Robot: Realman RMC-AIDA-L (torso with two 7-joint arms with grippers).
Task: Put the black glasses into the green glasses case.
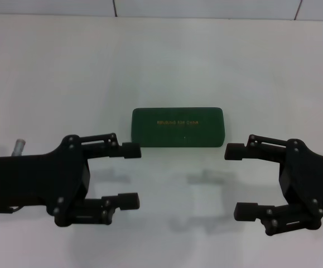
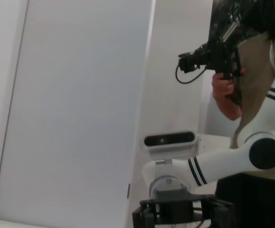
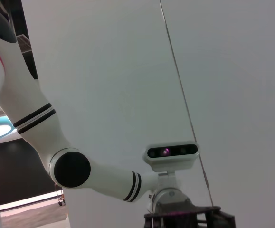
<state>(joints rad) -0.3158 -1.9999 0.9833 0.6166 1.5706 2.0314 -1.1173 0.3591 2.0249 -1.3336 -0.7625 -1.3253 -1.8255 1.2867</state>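
The green glasses case (image 1: 177,128) lies shut on the white table in the head view, gold lettering on its lid. The black glasses are not in view in any frame. My left gripper (image 1: 130,175) hovers open and empty at the near left of the case, its fingers pointing right. My right gripper (image 1: 238,180) hovers open and empty at the near right of the case, its fingers pointing left. The two grippers face each other with a gap between them, in front of the case. Neither touches the case.
The white table (image 1: 49,72) runs back to a tiled wall. The left wrist view shows my right arm (image 2: 222,164) and a person holding a camera (image 2: 213,54). The right wrist view shows my left arm (image 3: 75,166) against a wall.
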